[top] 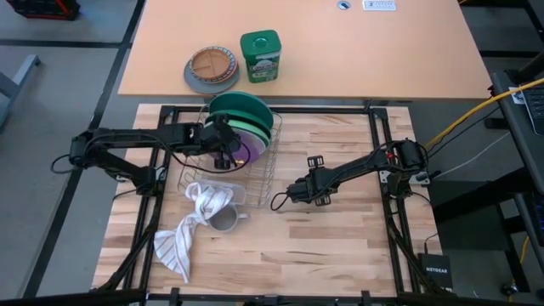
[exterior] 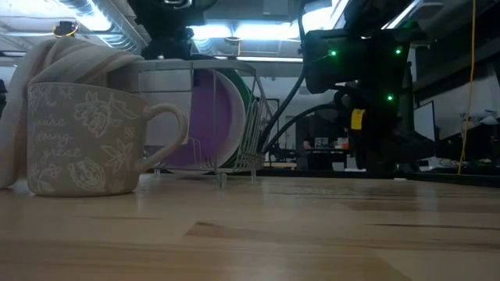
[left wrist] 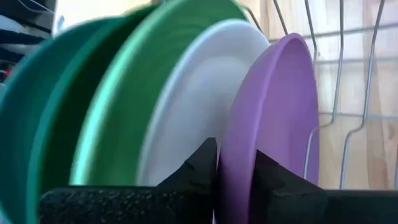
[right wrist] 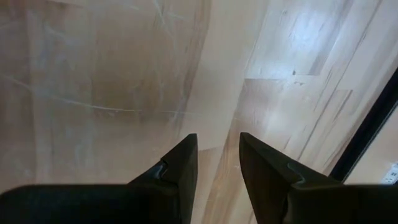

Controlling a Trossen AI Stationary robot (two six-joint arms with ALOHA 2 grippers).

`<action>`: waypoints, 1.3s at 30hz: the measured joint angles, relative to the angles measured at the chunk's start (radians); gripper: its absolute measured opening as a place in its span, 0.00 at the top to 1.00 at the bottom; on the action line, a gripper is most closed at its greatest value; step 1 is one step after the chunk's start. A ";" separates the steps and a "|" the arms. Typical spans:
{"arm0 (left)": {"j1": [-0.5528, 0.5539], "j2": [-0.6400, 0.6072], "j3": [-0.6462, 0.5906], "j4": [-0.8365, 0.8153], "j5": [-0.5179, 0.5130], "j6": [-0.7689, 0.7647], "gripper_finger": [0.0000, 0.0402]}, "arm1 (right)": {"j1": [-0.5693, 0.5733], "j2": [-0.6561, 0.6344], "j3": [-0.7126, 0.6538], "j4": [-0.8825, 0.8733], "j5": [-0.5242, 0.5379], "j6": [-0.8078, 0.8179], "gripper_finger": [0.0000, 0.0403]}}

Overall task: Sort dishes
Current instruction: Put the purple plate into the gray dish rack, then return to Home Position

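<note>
At the high view's centre-left, the left gripper (left wrist: pixel 235 177) pinches the small purple plastic plate (left wrist: pixel 273 118) by its thin rim in the wire rack (top: pixel 259 174), a light, stiff, probably slippery dish, while the right gripper (right wrist: pixel 217 163) hovers slightly open and empty.

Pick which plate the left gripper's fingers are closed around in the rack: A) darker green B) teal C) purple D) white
C: in the left wrist view the left gripper has one finger on each side of the rim of the purple plate, which stands last in the row beside the white plate in the wire rack.
</note>
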 joint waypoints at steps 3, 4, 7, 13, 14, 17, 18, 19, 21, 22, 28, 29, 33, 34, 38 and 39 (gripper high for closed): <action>0.000 0.019 0.000 -0.002 -0.004 -0.003 0.87 | 0.000 0.000 0.000 0.000 -0.015 0.000 0.70; 0.000 0.025 0.000 0.002 -0.004 -0.004 0.86 | 0.000 0.000 0.000 0.000 -0.022 0.000 0.70; 0.000 0.034 0.000 0.011 -0.004 -0.048 0.81 | 0.000 0.000 0.000 -0.002 -0.039 0.001 0.70; -0.010 0.032 0.000 0.009 -0.004 -0.161 0.68 | 0.000 -0.001 0.004 -0.003 -0.039 0.001 0.70; -0.014 0.029 0.000 0.012 -0.004 -0.176 0.67 | 0.000 -0.006 0.004 0.000 -0.039 0.001 0.70; -0.022 0.009 0.000 0.016 -0.004 -0.213 0.64 | 0.000 -0.040 0.004 0.003 -0.040 -0.001 0.70; -0.024 0.000 0.000 0.016 -0.003 -0.223 0.63 | 0.000 -0.056 0.005 0.005 -0.039 -0.001 0.70; -0.026 -0.011 0.000 0.017 -0.004 -0.226 0.63 | 0.000 -0.073 0.005 0.005 -0.040 -0.002 0.70; -0.029 -0.035 0.000 0.018 -0.003 -0.227 0.63 | 0.000 -0.110 0.005 0.007 -0.039 -0.002 0.70; -0.031 -0.051 0.000 0.023 -0.004 -0.227 0.63 | 0.000 -0.129 0.005 0.006 -0.039 -0.002 0.70; -0.066 -0.181 0.000 0.062 -0.001 -0.216 0.63 | -0.019 -0.280 0.005 -0.013 -0.045 -0.024 0.70; -0.077 -0.212 0.000 0.061 -0.001 -0.206 0.63 | -0.024 -0.314 0.005 -0.025 -0.049 -0.027 0.70; -0.117 -0.355 0.000 0.045 0.000 -0.188 0.63 | -0.067 -0.486 0.005 -0.056 -0.074 -0.026 0.70; -0.129 -0.395 0.000 0.026 0.004 -0.198 0.63 | -0.077 -0.536 0.005 -0.061 -0.075 -0.027 0.70; -0.161 -0.575 -0.055 -0.047 0.104 -0.276 0.63 | -0.123 -0.764 -0.001 -0.030 -0.074 -0.019 0.70; -0.168 -0.626 -0.094 -0.039 0.135 -0.296 0.63 | -0.133 -0.828 -0.016 0.010 -0.074 -0.014 0.70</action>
